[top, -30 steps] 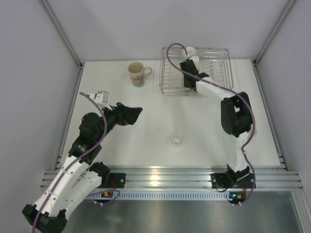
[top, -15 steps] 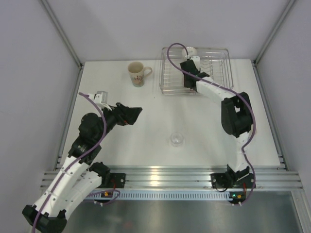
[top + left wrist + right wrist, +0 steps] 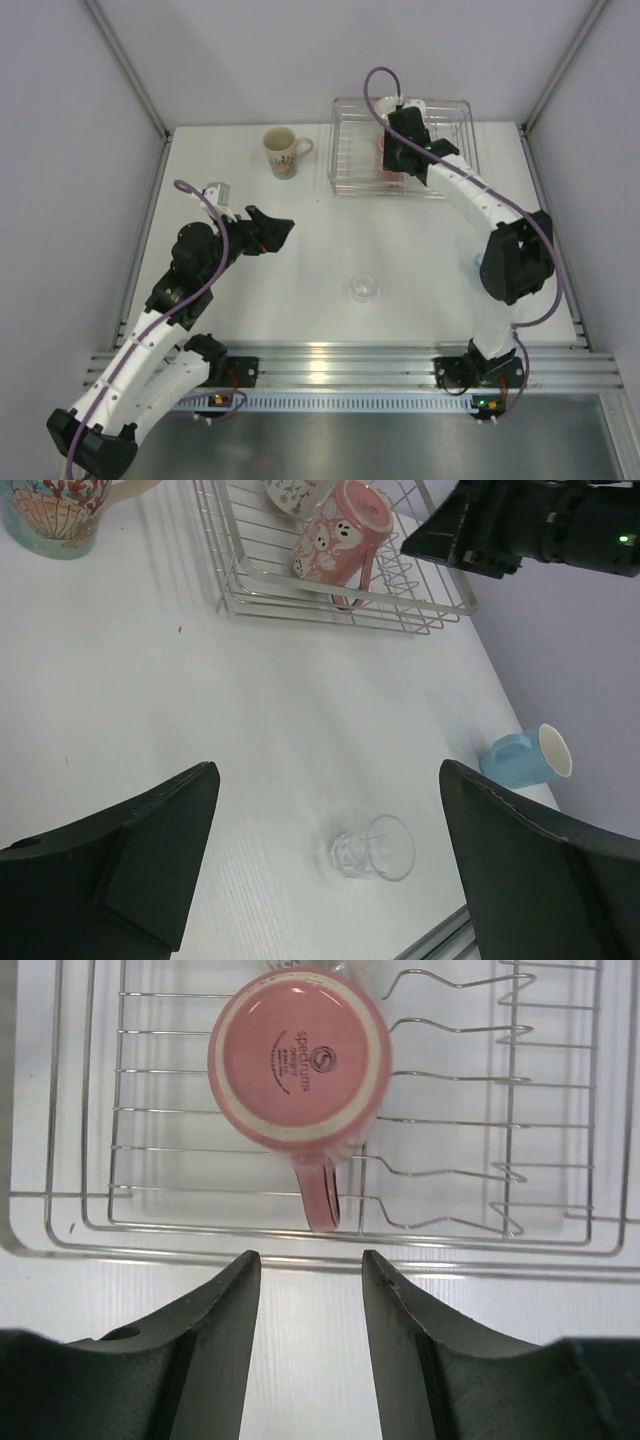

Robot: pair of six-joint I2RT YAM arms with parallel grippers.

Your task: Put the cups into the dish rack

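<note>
Near the far edge of the table [image 3: 300,330], toward its left side, the cream floral mug [image 3: 283,152] stands upright. The left gripper [image 3: 270,232] hangs over the table's left half with its jaws spread wide and nothing between them. A small clear glass [image 3: 363,288] stands near the middle, toward the near edge. At the far edge on the right, the dish rack [image 3: 340,186] holds a pink mug [image 3: 298,1065], tilted, with its base up and its handle toward the rack's near rim. A clear glass and a second patterned cup [image 3: 295,492] sit behind it, only partly in view. The right gripper [image 3: 310,1265] hovers at that near rim, jaws parted and empty. A light blue cup [image 3: 525,757] stands upright near the table's right edge, beside the right arm's elbow. As I judge it, a finger catching the pink handle or the rim wire could drag the mug over, and the elbow could nudge the blue cup off the edge. The count is six cups, three on the table and three racked, and one rack.
</note>
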